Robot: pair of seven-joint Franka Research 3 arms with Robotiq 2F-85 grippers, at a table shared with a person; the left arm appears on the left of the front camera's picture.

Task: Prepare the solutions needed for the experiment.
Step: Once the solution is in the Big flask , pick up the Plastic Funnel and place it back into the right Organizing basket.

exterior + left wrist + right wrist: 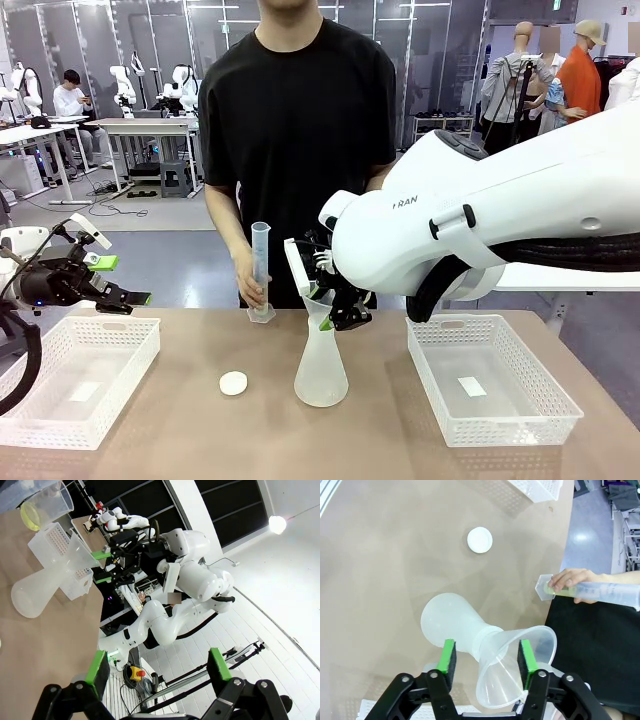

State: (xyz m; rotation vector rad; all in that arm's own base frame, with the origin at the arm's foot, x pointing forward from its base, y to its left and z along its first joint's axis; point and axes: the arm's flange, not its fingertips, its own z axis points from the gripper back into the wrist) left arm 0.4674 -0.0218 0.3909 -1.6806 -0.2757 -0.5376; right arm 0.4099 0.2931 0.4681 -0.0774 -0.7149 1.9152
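Observation:
A frosted conical flask (321, 370) stands mid-table with a clear funnel (317, 311) in its neck. My right gripper (338, 308) hangs over it. In the right wrist view its green pads (449, 656) stand either side of the funnel (512, 667), with a gap on the left side, so the right gripper (487, 655) is open. The person's hand holds a graduated cylinder (261, 262) upright on the table's far side. A little pale yellow solution (554, 590) sits at its bottom. My left gripper (112, 281) hovers open and empty above the left basket.
A white round cap (233, 383) lies left of the flask. White mesh baskets stand at the left (60, 420) and right (500, 425) of the table. The person stands close behind the far edge.

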